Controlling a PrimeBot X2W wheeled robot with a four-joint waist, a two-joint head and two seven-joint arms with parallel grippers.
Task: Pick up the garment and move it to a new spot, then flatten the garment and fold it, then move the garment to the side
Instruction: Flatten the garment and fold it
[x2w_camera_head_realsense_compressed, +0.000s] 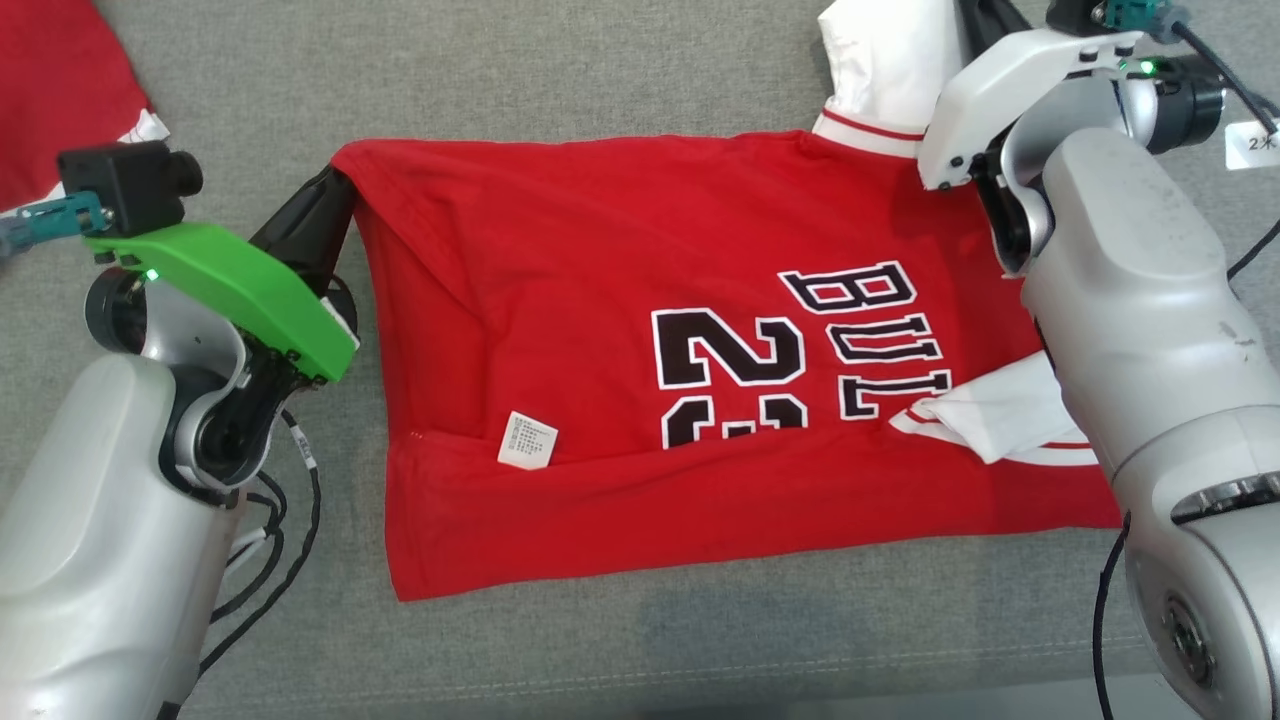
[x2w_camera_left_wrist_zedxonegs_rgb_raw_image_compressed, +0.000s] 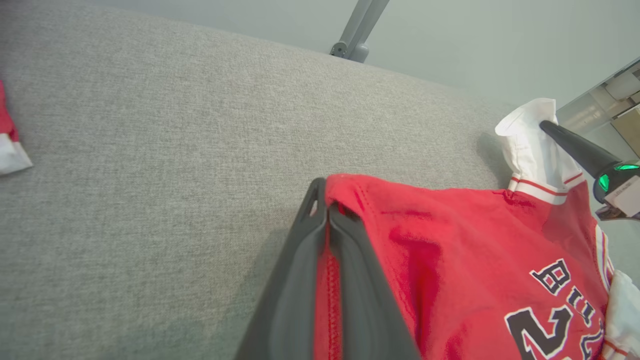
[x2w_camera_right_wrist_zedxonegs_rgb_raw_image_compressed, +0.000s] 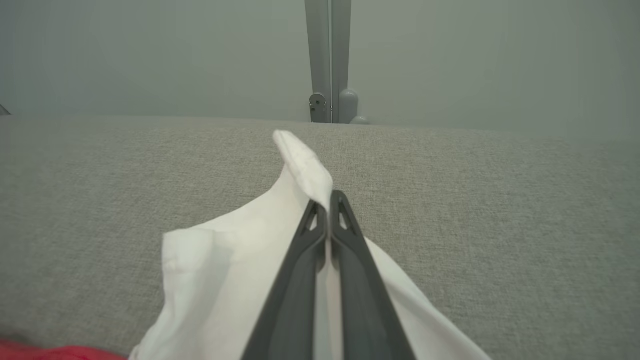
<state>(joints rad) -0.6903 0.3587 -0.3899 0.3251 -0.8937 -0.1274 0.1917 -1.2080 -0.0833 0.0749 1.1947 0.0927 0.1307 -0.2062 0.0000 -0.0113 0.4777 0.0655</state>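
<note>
The garment (x2w_camera_head_realsense_compressed: 620, 340) is a red jersey with black-and-white lettering and white sleeves, lying partly folded on the grey cloth surface (x2w_camera_head_realsense_compressed: 560, 70). My left gripper (x2w_camera_head_realsense_compressed: 345, 185) is shut on the garment's far left corner; in the left wrist view the red hem (x2w_camera_left_wrist_zedxonegs_rgb_raw_image_compressed: 327, 285) is pinched between the two dark fingers (x2w_camera_left_wrist_zedxonegs_rgb_raw_image_compressed: 295, 280). My right gripper (x2w_camera_right_wrist_zedxonegs_rgb_raw_image_compressed: 328, 200) is shut on the white sleeve (x2w_camera_right_wrist_zedxonegs_rgb_raw_image_compressed: 235, 260) at the garment's far right. That sleeve (x2w_camera_head_realsense_compressed: 885, 60) stands up at the top right of the head view, with the gripper's tips at the picture's top edge.
Another red and white cloth (x2w_camera_head_realsense_compressed: 60, 100) lies at the far left corner. A white care label (x2w_camera_head_realsense_compressed: 527, 440) sticks out of the jersey's fold. A grey post (x2w_camera_right_wrist_zedxonegs_rgb_raw_image_compressed: 328, 60) stands beyond the surface's far edge. Bare grey surface stretches behind and in front of the garment.
</note>
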